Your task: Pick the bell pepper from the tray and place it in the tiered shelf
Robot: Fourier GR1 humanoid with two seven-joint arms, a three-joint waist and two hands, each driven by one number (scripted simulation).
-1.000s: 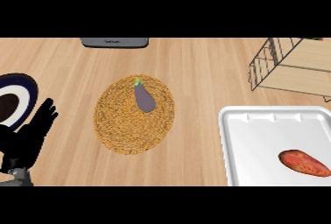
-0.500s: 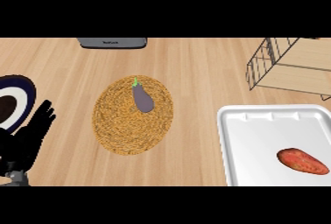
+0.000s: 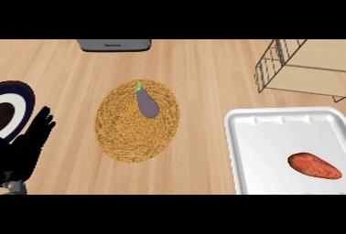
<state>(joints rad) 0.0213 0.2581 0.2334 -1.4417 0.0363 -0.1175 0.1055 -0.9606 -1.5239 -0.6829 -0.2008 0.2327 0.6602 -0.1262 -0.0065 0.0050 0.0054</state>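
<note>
The wooden counter (image 3: 202,68) fills the view from near to far. On its near right lies a white tray (image 3: 270,132) with raised edges, running off the near and right edges of the view. A little left of the middle sits an oval woven mat (image 3: 128,137), well apart from the tray. At the far right stands a wire shelf (image 3: 270,68) with wooden boards, cut off by the right edge. At the left edge a dark blue and white plate (image 3: 17,103) shows only in part.

The left hand (image 3: 27,148) comes in at the near left, black, with its fingers straight and pointing up, holding nothing; it overlaps the near rim of the plate and rests there beside the mat. The right hand does not show.

At the far edge, left of the middle, part of a grey box (image 3: 113,44) is visible.

The reddish-orange vegetable (image 3: 315,165), the thing on the tray, lies on its side in the tray's near right part, touched by no hand; it looks more like a sweet potato than a bell pepper. A small purple eggplant (image 3: 147,101) with a green stem lies on the far part of the mat.
</note>
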